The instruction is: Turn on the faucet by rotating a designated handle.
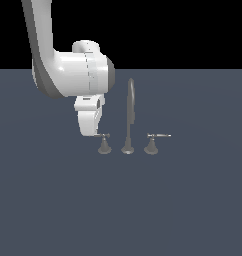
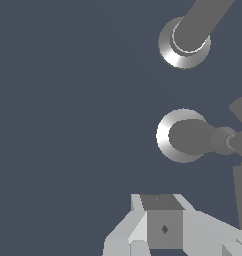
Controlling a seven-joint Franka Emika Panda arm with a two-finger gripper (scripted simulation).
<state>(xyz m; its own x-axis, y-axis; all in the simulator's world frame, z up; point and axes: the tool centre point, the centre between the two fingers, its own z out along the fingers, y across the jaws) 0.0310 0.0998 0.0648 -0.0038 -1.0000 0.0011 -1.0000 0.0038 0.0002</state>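
Note:
The faucet is a grey three-piece set on the dark floor. Its tall arched spout (image 1: 129,112) stands in the middle. The handle (image 1: 104,145), a flared cone with a thin dull grey lever, stands at the exterior view's left of the spout. My gripper (image 1: 96,133) hangs right beside it, its tip at the height of the lever and touching or nearly touching it. The fingers are hidden behind the white hand. In the wrist view the handle (image 2: 182,136) and the spout base (image 2: 185,44) show from above, with my gripper (image 2: 164,226) close by.
The twin handle (image 1: 151,146) with a whitish-tipped lever stands at the exterior view's right of the spout. The white arm (image 1: 68,70) rises at the exterior view's left. The floor (image 1: 121,210) is flat dark grey.

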